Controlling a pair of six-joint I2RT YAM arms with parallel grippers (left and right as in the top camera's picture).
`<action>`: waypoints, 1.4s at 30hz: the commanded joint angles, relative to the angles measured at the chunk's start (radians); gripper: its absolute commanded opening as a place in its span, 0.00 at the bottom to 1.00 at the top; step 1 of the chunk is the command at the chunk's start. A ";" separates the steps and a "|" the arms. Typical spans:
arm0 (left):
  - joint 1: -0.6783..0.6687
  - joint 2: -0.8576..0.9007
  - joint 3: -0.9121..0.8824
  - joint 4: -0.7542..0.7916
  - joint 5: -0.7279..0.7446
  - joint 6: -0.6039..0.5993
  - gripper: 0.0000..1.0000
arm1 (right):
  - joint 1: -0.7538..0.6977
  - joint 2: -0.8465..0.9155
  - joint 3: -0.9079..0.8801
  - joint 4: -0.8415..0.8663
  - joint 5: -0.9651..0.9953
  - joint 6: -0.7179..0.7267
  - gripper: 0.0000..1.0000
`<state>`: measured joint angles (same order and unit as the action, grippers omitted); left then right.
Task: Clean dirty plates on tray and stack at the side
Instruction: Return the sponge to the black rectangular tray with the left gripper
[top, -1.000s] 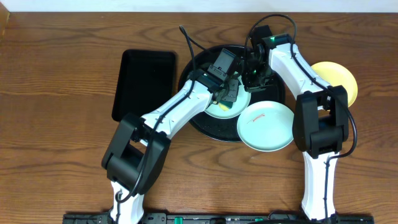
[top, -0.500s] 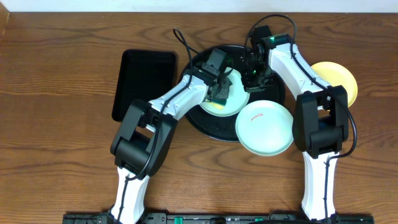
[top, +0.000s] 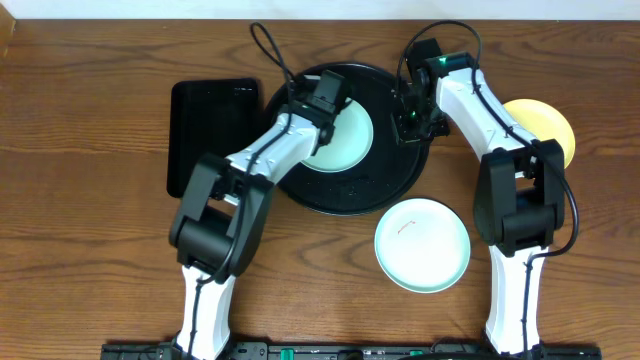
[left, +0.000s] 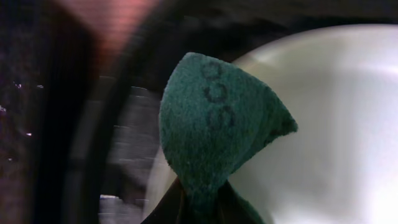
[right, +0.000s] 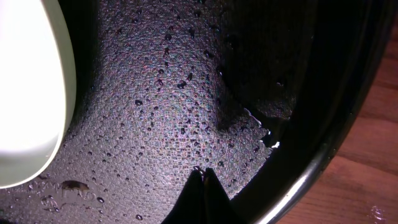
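Observation:
The round black tray (top: 400, 180) holds one pale mint plate (top: 345, 145). My left gripper (top: 322, 112) is over that plate's far left edge, shut on a dark green scouring pad (left: 217, 130); the pad rests against the plate (left: 336, 124), the gripper (left: 202, 208) pinching its lower end. My right gripper (top: 408, 125) is shut with nothing in it, tips (right: 204, 173) down on the wet tray floor near the rim (right: 298, 180); the plate's edge (right: 31, 93) shows at left. Another mint plate (top: 423, 244), with a red smear, lies on the table. A yellow plate (top: 545, 130) sits at the right.
A smaller rectangular black tray (top: 205, 135) lies just left of the round tray. The left arm's cable (top: 270, 50) loops over the tray's far left rim. Water drops cover the tray floor (right: 168, 106).
The left gripper swept down and left with the pad. The round tray, its plate and the rectangular tray shifted left. The smeared mint plate now lies off the tray's rim, nearer the front.

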<state>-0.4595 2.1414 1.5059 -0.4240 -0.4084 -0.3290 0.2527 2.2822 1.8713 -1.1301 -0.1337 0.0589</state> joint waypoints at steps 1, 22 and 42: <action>0.021 -0.105 -0.013 0.011 -0.163 0.021 0.07 | -0.002 -0.023 -0.002 0.000 0.013 -0.015 0.01; 0.239 -0.370 -0.013 -0.156 0.160 -0.044 0.08 | 0.093 -0.025 0.000 0.220 -0.126 0.185 0.25; 0.419 -0.370 -0.014 -0.298 0.244 -0.043 0.08 | 0.167 -0.003 -0.006 0.247 0.205 0.345 0.49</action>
<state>-0.0425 1.7710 1.4891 -0.7193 -0.1711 -0.3664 0.4240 2.2822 1.8698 -0.8845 0.0502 0.3763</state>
